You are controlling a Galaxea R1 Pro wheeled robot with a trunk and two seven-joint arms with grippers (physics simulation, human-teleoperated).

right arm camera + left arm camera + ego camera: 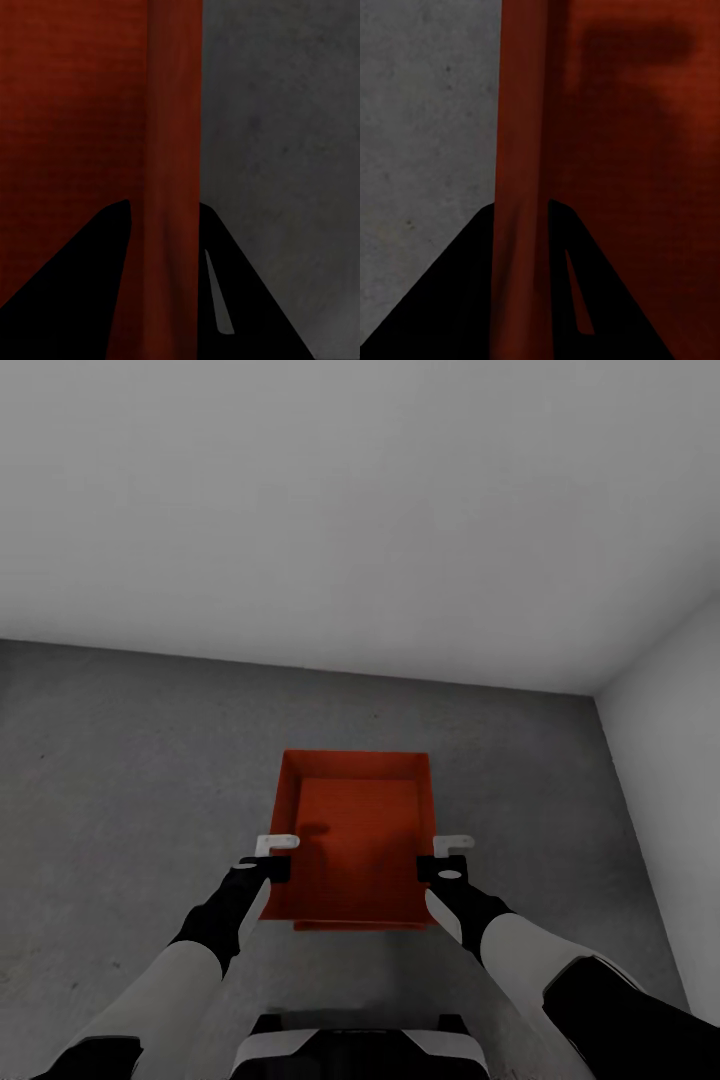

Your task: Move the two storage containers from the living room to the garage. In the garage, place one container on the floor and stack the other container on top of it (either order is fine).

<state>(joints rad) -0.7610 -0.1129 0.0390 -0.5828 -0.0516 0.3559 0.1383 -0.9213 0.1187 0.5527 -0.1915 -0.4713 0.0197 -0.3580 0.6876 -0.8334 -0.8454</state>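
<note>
Both end effectors, left and right, clamp container side walls; long axis points away over floor

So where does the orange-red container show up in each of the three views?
Head view: storage container low centre, left gripper and right gripper on its side walls.
Left wrist view: its wall runs between the fingers.
Right wrist view: its wall runs between the fingers.
Shared landmark: grey concrete floor.
</note>
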